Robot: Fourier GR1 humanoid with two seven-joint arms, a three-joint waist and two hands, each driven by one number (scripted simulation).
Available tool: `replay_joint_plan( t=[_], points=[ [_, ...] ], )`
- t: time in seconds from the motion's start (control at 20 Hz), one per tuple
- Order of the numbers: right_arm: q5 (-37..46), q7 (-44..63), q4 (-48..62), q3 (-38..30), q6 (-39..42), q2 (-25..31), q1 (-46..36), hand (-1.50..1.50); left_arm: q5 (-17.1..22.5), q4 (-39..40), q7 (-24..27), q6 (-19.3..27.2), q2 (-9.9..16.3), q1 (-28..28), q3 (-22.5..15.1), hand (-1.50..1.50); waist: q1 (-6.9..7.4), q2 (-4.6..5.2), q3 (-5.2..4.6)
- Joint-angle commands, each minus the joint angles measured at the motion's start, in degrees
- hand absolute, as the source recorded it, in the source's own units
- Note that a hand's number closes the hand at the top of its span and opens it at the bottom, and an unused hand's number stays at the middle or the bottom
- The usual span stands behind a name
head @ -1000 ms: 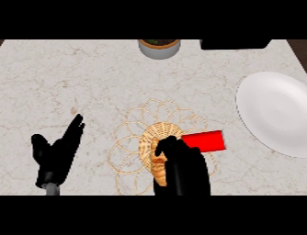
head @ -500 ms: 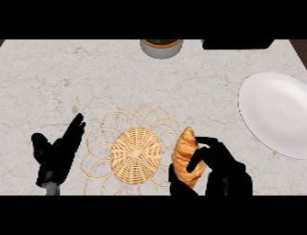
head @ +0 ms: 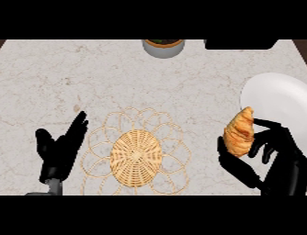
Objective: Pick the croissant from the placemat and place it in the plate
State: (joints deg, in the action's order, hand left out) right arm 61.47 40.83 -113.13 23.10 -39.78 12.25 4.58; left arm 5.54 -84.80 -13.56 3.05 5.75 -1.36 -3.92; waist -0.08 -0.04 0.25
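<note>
Right robot hand (head: pixel 273 160) grasping croissant (head: pixel 240 132) beside plate (head: pixel 287 110); left robot hand (head: pixel 59 149) released

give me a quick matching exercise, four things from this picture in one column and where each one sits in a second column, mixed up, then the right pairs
Things:
1. croissant
2. placemat
3. plate
4. left hand

Places or states:
A. white, at the right edge of the counter
B. open, fingers up, left of the woven mat
C. held in the right hand, off the mat, just left of the plate
D. woven, flat on the counter, nothing on it

Pairs: 1-C, 2-D, 3-A, 4-B
</note>
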Motion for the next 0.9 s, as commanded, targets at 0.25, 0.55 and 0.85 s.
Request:
replay_joint_plan(
  t=[0.25, 0.55, 0.85],
  points=[
    [-21.9, -12.89, 18.43, -19.17, -9.05, 10.69, -10.78, 1.5, -0.72, 3.29, 2.8, -1.44, -0.19, -0.94, -0.29, 0.0, 0.77, 0.3, -0.16],
    [-40.29, -33.36, 35.6, -24.83, -10.25, 14.86, -14.58, 1.5, -0.16, 3.53, 2.2, -2.28, 0.29, -1.18, 0.47, 0.0, 0.96, 0.4, -0.07],
    [-50.47, -50.79, 52.77, -33.34, -3.12, 15.45, -23.68, 1.5, -2.13, 1.44, 0.93, 0.06, -1.56, -0.38, -0.89, 0.0, 0.85, 0.28, -0.14]
  ],
)
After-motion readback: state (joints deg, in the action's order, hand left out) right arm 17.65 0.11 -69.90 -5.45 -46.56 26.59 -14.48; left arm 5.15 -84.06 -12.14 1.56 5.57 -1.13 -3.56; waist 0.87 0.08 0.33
